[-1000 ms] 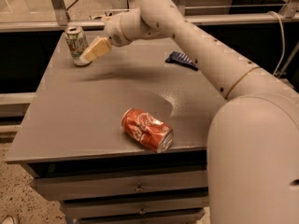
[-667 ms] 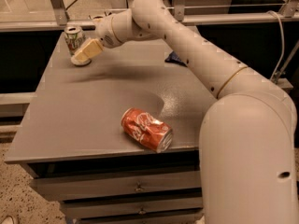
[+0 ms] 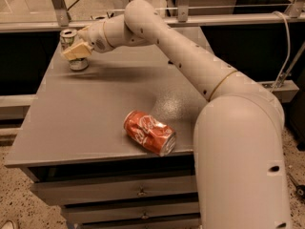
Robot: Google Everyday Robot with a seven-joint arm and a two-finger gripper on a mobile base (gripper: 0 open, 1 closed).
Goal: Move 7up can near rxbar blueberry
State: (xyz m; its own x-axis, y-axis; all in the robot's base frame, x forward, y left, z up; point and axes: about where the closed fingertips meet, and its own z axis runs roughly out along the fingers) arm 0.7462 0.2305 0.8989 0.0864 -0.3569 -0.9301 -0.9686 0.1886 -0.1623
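Observation:
The 7up can stands upright at the far left corner of the grey table; its silver top and a little of its base show. My gripper is right at the can and covers the front of its body. The arm reaches across the table from the right. The rxbar blueberry is hidden behind the arm.
A dented red cola can lies on its side near the table's front edge. Drawers sit under the tabletop. A metal rail and a glass partition run behind the table. The table's left edge is close to the 7up can.
The gripper has moved left, from just right of the 7up can to directly on it. The arm now covers the spot where the dark blue bar showed.

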